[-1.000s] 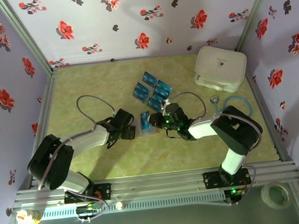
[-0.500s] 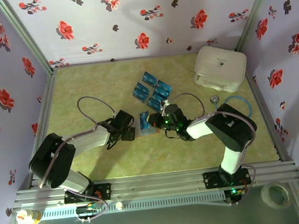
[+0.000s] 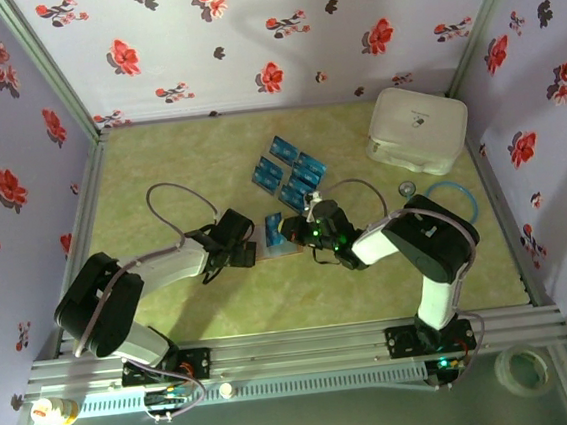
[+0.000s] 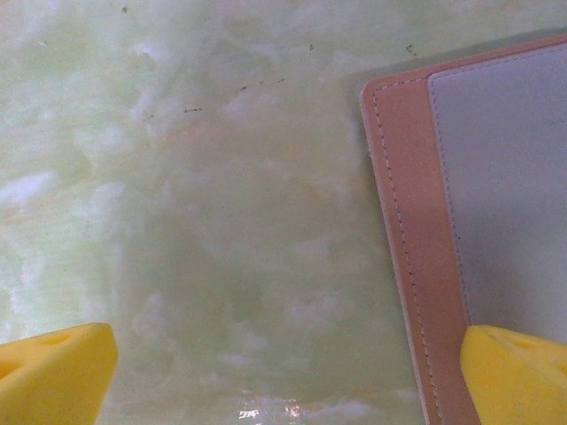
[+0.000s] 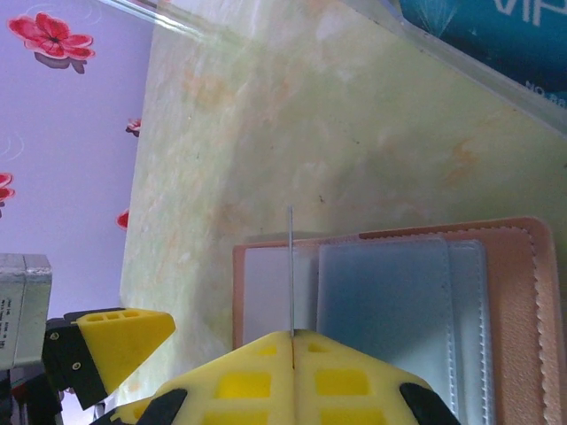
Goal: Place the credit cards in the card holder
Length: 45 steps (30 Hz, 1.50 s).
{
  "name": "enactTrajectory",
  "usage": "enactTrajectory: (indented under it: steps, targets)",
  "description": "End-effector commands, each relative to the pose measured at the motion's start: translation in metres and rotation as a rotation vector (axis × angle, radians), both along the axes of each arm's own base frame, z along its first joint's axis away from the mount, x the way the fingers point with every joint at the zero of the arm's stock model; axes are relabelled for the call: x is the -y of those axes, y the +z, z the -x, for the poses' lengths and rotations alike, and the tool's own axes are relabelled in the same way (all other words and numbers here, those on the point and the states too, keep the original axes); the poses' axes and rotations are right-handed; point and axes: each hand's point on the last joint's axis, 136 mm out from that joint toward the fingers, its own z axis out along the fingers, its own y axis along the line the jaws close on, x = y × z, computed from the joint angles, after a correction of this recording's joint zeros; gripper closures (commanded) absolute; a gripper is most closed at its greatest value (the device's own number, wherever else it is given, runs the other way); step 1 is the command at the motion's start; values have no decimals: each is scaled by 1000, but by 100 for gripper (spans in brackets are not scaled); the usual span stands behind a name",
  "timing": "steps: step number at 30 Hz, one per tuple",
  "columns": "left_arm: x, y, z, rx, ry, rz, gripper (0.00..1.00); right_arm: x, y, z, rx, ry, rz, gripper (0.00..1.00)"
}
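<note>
Two grippers meet at the holder [image 5: 518,310], which lies open on the counter [image 3: 158,164]. The left gripper [image 4: 283,381] stands fully open and empty, one finger [image 4: 518,376] over the holder's edge; contact cannot be told. The right gripper [image 5: 292,341] is clamped on a card [image 5: 291,266], seen edge-on above the pockets [image 5: 381,301]. Risk: a tilted card could miss its pocket or shove the holder. Farther back lie loose cards [image 3: 287,170], count unclear.
</note>
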Motion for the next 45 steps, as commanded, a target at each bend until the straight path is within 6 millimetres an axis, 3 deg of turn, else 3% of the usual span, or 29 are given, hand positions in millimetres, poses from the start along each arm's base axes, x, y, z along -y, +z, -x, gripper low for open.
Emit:
enactTrajectory:
  steps: [1,45]
  targets:
    - [-3,-6,5,-10,8,-14,0,3,-3,-1,8,-13,-7,100]
    - [-3,-4,5,-5,4,-13,0,3,-19,10,-39,13,-46,100]
